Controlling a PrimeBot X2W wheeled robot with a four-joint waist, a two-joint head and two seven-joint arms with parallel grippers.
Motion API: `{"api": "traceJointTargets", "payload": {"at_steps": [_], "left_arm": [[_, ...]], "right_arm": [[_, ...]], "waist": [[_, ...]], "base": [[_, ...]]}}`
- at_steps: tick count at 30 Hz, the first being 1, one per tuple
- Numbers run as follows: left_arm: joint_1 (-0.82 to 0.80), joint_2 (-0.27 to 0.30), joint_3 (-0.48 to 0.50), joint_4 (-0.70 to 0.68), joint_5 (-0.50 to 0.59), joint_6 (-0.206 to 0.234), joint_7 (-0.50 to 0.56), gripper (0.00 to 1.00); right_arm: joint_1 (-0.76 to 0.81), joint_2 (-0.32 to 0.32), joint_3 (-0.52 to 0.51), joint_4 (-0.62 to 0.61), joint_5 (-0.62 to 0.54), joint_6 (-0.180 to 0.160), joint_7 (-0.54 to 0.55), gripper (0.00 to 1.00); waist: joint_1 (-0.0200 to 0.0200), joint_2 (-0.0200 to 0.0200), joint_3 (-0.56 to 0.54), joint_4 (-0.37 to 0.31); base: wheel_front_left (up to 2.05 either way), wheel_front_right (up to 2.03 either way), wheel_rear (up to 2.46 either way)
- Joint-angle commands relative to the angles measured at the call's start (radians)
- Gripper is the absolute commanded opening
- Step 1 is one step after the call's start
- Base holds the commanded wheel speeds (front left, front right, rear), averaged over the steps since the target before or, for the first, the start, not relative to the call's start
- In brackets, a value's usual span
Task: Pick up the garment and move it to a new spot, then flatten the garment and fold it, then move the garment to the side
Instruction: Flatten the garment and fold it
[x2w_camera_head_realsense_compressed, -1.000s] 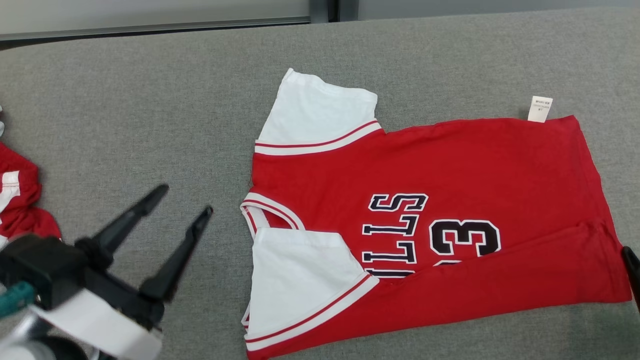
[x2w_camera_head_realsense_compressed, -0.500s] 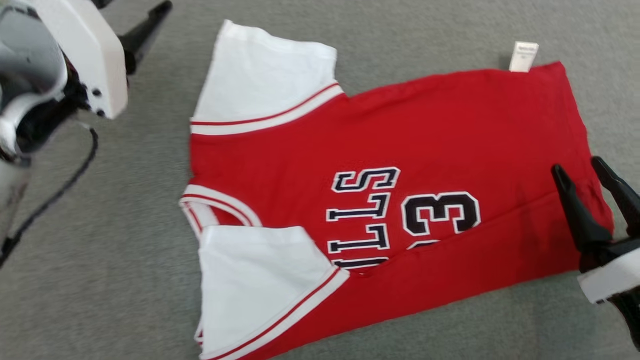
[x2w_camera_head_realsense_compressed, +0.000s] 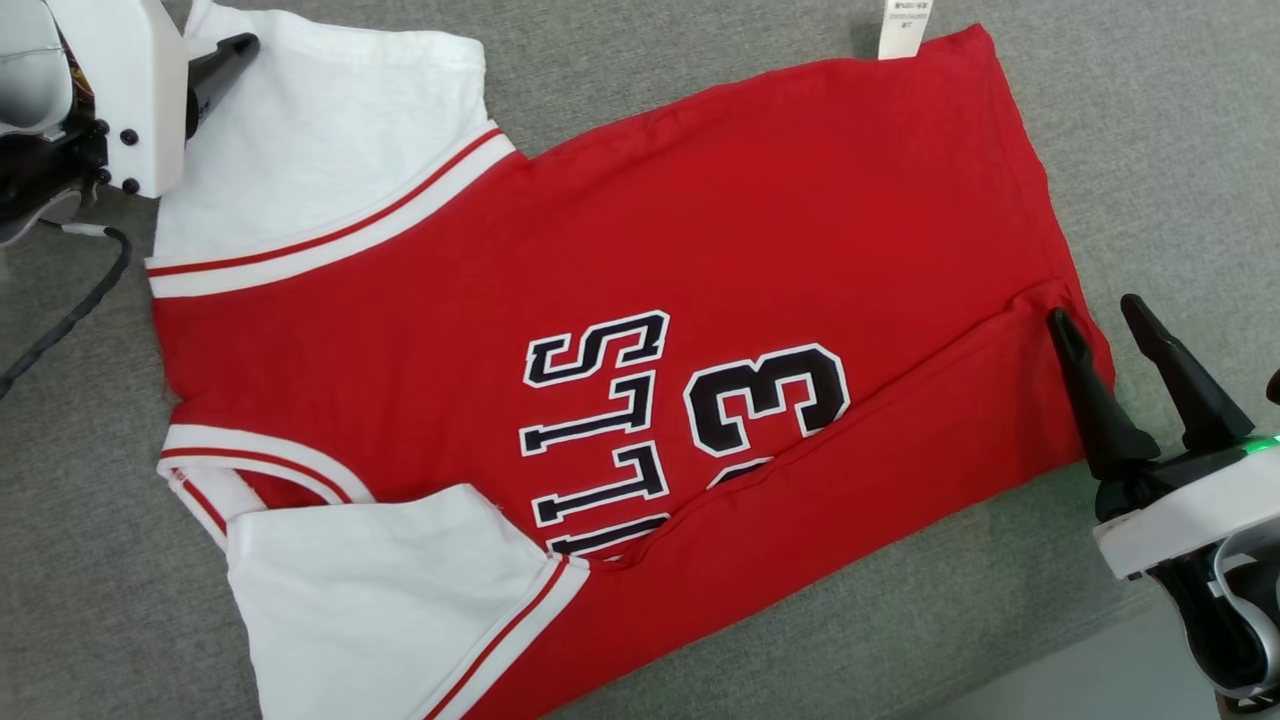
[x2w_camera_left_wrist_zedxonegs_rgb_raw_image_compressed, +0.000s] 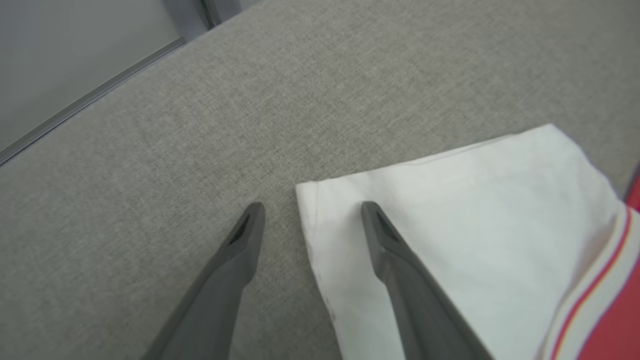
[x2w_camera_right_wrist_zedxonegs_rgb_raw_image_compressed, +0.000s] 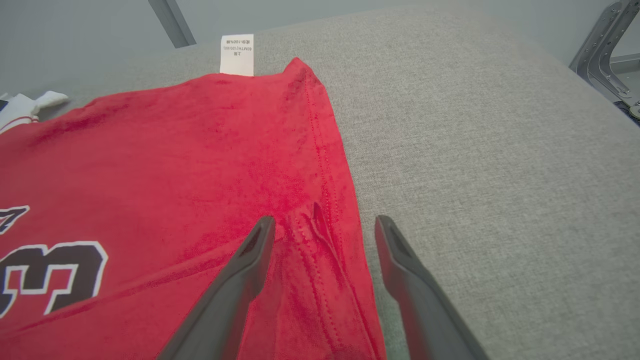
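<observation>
Your red, white-sleeved jersey (x2w_camera_head_realsense_compressed: 700, 220) lies on a coarse grey woven surface (x2w_camera_head_realsense_compressed: 1150, 120); your left gripper (x2w_camera_left_wrist_zedxonegs_rgb_raw_image_compressed: 312, 205), fingers apart, straddles a sleeve corner (x2w_camera_left_wrist_zedxonegs_rgb_raw_image_compressed: 320, 200). Your right gripper (x2w_camera_right_wrist_zedxonegs_rgb_raw_image_compressed: 324, 220), equally spread, straddles the stitched hem (x2w_camera_right_wrist_zedxonegs_rgb_raw_image_compressed: 327, 165).

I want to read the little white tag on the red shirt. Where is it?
In the head view, the white tag sticks out at the top edge, right of middle, from the far hem corner of the red shirt.

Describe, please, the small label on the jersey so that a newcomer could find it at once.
On the grey table lies a red jersey, laid out. At the far corner of its plain hem, opposite the white sleeves, the label pokes out onto the grey cloth. It is the one small white rectangle with fine print, whereas the sleeves are broad and red-striped.
</observation>
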Motion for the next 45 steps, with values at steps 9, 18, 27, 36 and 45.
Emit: {"api": "traceJointTargets", "payload": {"at_steps": [9, 18, 27, 36, 45], "left_arm": [[-0.045, 0.031, -0.017, 0.025, 0.033, 0.005, 0.023, 0.42], [-0.037, 0.036, -0.017, 0.017, 0.007, -0.007, 0.022, 0.00], [-0.028, 0.029, -0.049, -0.024, -0.002, -0.025, 0.004, 0.00], [-0.058, 0.035, -0.085, -0.106, -0.020, -0.034, 0.000, 0.00], [-0.077, 0.032, -0.120, -0.153, -0.039, -0.037, -0.022, 0.00]], "right_arm": [[-0.026, -0.008, 0.034, 0.047, 0.032, 0.000, -0.041, 1.00], [-0.099, -0.042, 0.047, 0.054, 0.052, 0.000, -0.016, 1.00], [-0.421, -0.081, 0.118, 0.218, 0.101, 0.000, 0.298, 1.00], [-0.700, -0.075, 0.183, 0.464, 0.028, 0.000, 0.468, 1.00], [-0.820, -0.043, 0.296, 0.659, 0.013, 0.000, 0.476, 0.49]], "waist": [[0.0000, 0.0000, 0.014, -0.031], [0.0000, 0.0000, 0.003, -0.035], [0.0000, 0.0000, -0.025, -0.003], [0.0000, 0.0000, -0.018, 0.057], [0.0000, 0.0000, -0.009, 0.104]], "base": [[0.00, 0.00, 0.00], [0.00, 0.00, 0.00], [0.00, 0.00, 0.00], [0.00, 0.00, 0.00], [0.00, 0.00, 0.00]]}}
